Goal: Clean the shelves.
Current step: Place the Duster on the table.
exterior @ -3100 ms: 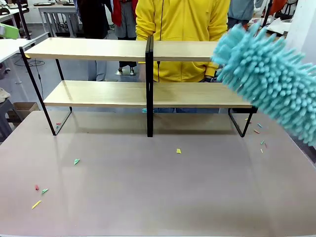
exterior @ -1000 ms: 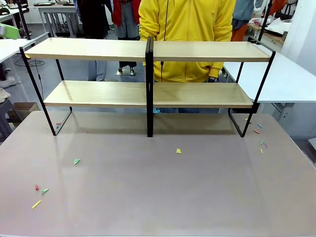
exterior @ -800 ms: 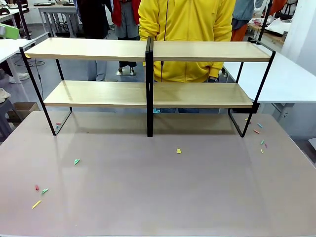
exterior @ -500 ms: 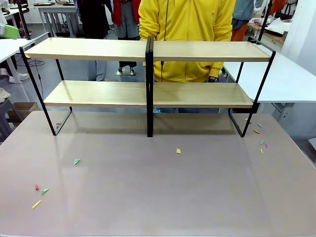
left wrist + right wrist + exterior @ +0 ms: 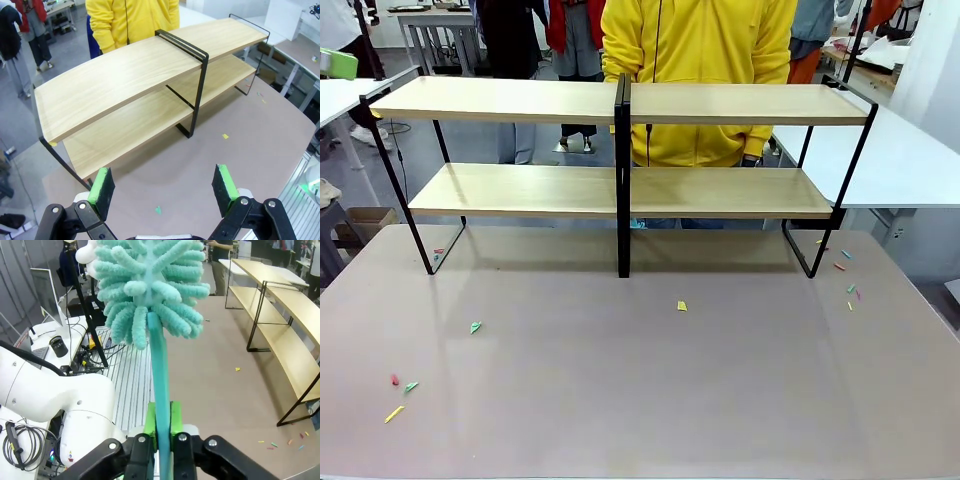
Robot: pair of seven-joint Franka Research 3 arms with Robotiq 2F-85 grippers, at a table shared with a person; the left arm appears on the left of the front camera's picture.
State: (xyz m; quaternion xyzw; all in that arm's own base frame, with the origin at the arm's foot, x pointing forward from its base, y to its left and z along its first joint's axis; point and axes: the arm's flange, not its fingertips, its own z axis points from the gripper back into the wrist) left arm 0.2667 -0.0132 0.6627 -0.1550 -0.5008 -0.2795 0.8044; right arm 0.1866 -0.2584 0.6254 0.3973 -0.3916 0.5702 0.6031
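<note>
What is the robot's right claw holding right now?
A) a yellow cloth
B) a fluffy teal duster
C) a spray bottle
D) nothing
B: the right gripper is clamped on the handle of a fluffy teal duster, held away from the shelves.

A broad grey-brown bench (image 5: pixel 650 390) takes up the foreground, dotted with small coloured paper scraps (image 5: pixel 681 306). To its right stands a white table (image 5: pixel 890 165) and at the far left another white table (image 5: pixel 340 95), with a cardboard box (image 5: pixel 365 222) on the grey floor (image 5: pixel 470 150) beneath — further back a grey-framed table (image 5: pixel 430 25) stands among people on their feet. The room is evenly lit — no hard shadows fall on the bench.
</note>
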